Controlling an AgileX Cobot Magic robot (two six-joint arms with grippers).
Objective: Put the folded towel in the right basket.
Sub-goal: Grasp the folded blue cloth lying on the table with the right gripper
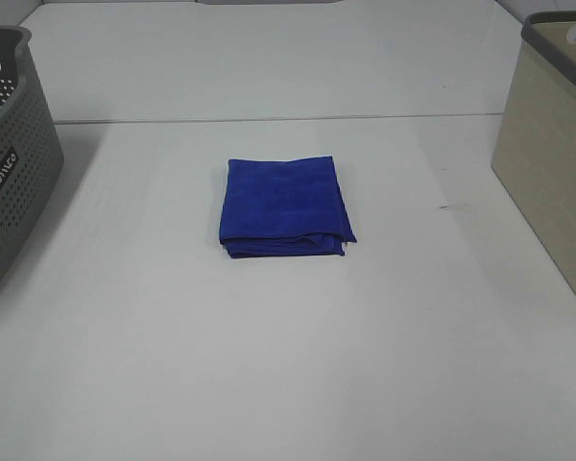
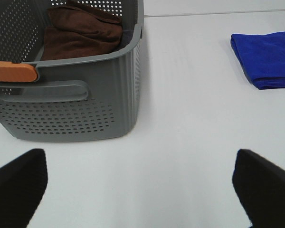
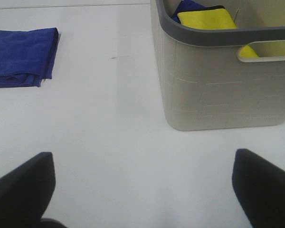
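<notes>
On the table, middle: the folded blue towel (image 1: 285, 206) lies flat on the white table (image 1: 288, 384), its layered edges toward the high camera. It sits between the two baskets, well apart from both, and nothing touches it.
Right basket: the beige basket (image 1: 547, 173) stands at the table's right edge with its open top up. A yellow cloth (image 3: 206, 19) and a bit of blue cloth (image 3: 187, 7) lie inside.
Left basket: the grey perforated basket (image 1: 10, 192) stands at the left edge and holds a brown cloth (image 2: 80, 31). It is not the target.
Left gripper (image 2: 142, 190): fingers spread wide and empty, over bare table near the grey basket.
Right gripper (image 3: 142, 190): fingers spread wide with nothing between them, over bare table near the beige basket, with the towel farther off.
Why so placed: neither arm shows in the high view, so both seem pulled back toward the near edge in a ready pose.
Step in hand: the pick looks not yet begun. The right arm seems the better choice, being nearer the target.
Next move calls for: pinching all the layers together, then clearing the rim.
Risk: catching only the top layer would let the fold fall open.
</notes>
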